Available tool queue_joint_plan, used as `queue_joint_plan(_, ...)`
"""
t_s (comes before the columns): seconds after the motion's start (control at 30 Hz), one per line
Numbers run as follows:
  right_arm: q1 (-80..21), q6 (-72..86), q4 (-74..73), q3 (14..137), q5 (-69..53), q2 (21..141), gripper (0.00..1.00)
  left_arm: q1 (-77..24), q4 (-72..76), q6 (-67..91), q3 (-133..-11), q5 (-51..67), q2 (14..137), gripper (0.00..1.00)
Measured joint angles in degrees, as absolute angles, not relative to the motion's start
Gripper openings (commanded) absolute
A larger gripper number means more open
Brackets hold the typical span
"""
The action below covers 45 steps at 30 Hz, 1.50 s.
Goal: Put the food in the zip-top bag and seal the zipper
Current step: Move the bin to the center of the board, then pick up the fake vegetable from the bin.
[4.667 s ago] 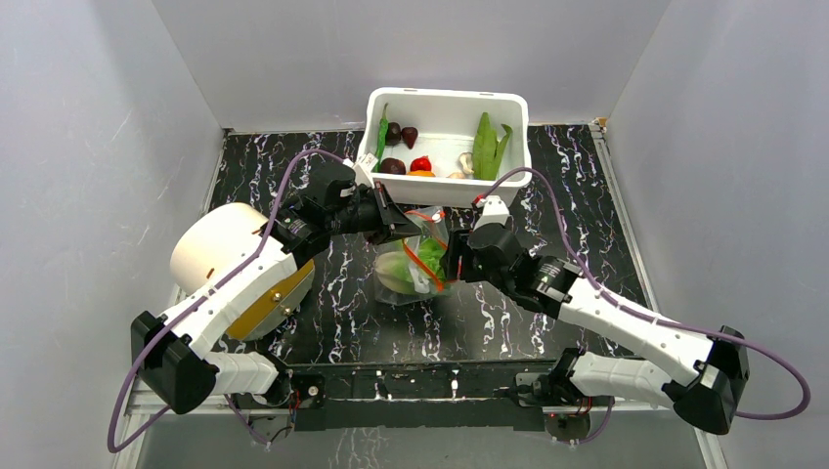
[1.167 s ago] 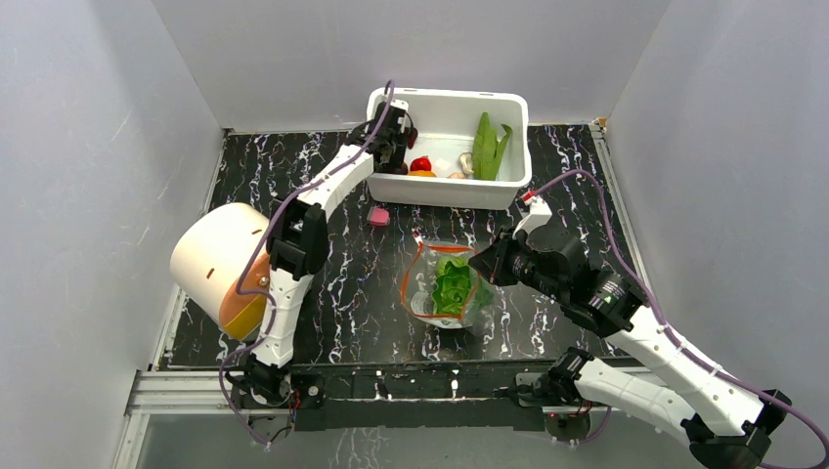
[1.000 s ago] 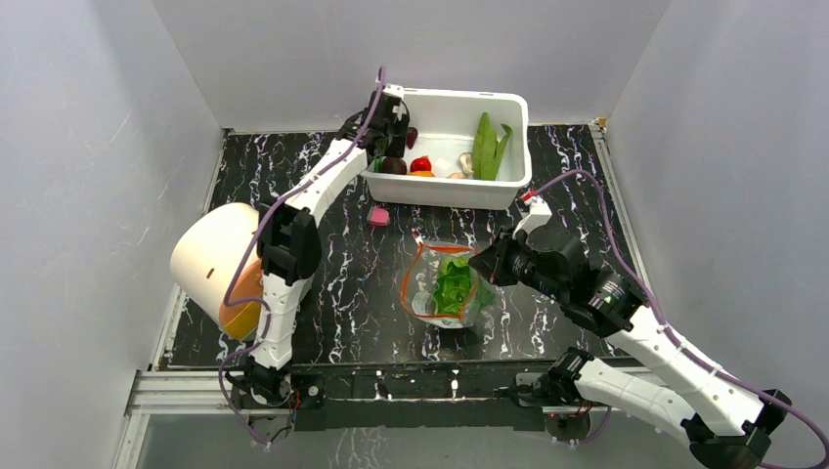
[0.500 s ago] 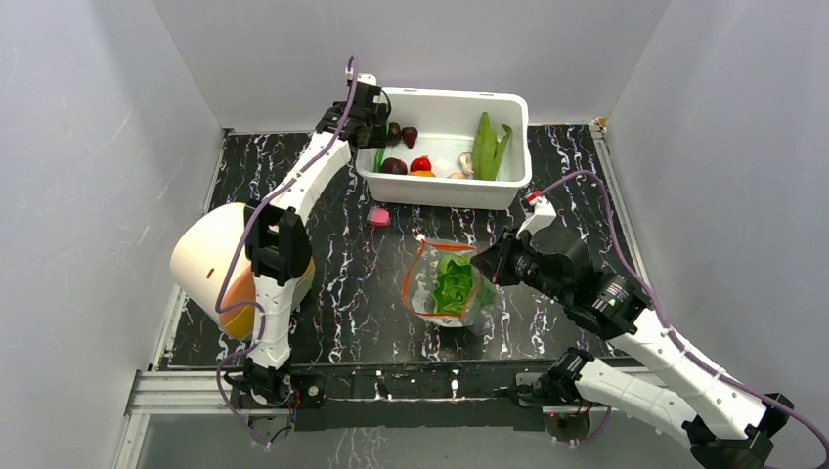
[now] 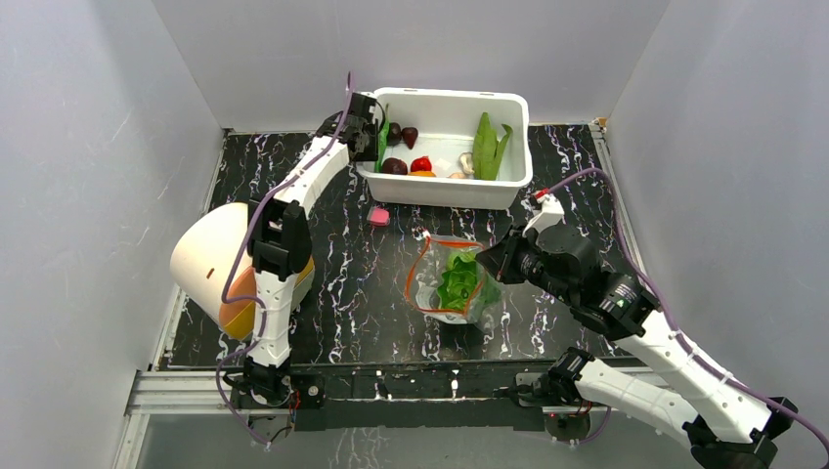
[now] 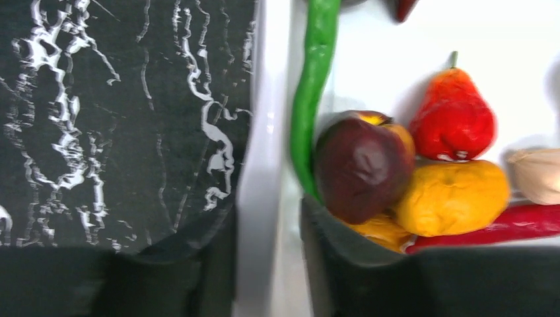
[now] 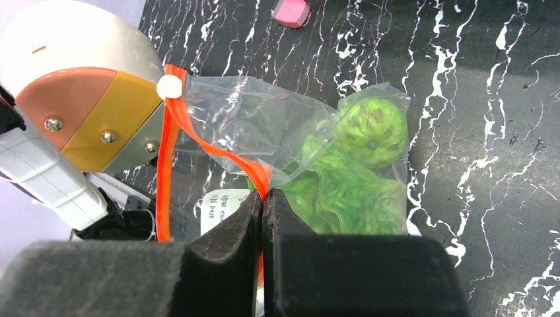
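Loading the zip-top bag (image 5: 430,272) is the step in hand, and by my reading only 1 item is inside so far: the pale-green cabbage (image 7: 356,185). The bag lies near the middle of the worktop (image 5: 352,293), its mouth turned up and toward the left. The right gripper (image 7: 263,198) is closed tight on the zipper (image 7: 169,145), pinching the orange-red strip on the bag's right side so that the mouth gapes.

The rest of the food sits in the white tub (image 5: 445,191) at the far edge, well apart from the bag. The left gripper (image 6: 264,224) stands astride the tub's left wall, 1 finger outside and 1 inside, at a narrow gap; whether it presses the wall I cannot tell. Just beyond the inner finger lie a long green pod (image 6: 310,99) and a dark purple round (image 6: 363,165), touching each other.

Next, I judge, the left gripper will close on the wall; after that it must come off, close on 1 piece and carry it to the open mouth.
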<state>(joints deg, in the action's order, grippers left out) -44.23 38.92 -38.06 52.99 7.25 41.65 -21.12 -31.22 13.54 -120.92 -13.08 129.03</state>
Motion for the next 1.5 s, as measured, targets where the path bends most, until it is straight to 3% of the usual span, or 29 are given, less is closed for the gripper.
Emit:
queue_joint_plan(0.1,-44.23,38.83,-39.94,54.98,8.03,41.65,0.0,-21.06,-30.22,13.13,-119.35,-11.55,128.95,0.08)
queue_joint_plan(0.2,-44.23,38.57,-41.93,57.56,9.15,41.3,0.0,-20.88,-26.72,12.88,-116.01,-8.43,127.5,0.0)
queue_joint_plan(0.47,-44.23,38.54,-48.58,58.74,11.7,35.66,0.0,-24.58,-16.4,7.49,-108.07,-6.26,124.16,0.0)
queue_joint_plan(0.93,-44.23,38.89,-59.88,66.39,13.63,32.23,0.0,-32.47,-14.46,1.17,-106.72,1.83,123.85,0.0)
queue_joint_plan(0.97,-44.23,38.94,-59.88,66.94,13.58,32.23,0.0,-32.34,-13.82,0.91,-106.06,2.42,123.52,0.08)
queue_joint_plan(1.03,-44.23,39.16,-60.01,68.62,13.54,32.36,0.0,-32.14,-13.45,0.56,-105.03,2.74,122.89,0.37)
queue_joint_plan(1.1,-44.23,39.46,-60.01,71.07,13.54,32.56,0.0,-31.99,-14.26,-0.05,-104.88,2.63,122.41,0.49)
queue_joint_plan(1.33,-44.23,40.42,-59.44,79.29,14.17,33.1,0.0,-31.9,-15.7,2.76,-105.03,0.69,119.24,0.56)
queue_joint_plan(1.5,-44.23,40.62,-59.44,83.18,15.66,33.65,0.0,-31.97,-16.36,7.7,-108.68,0.21,116.77,0.52)
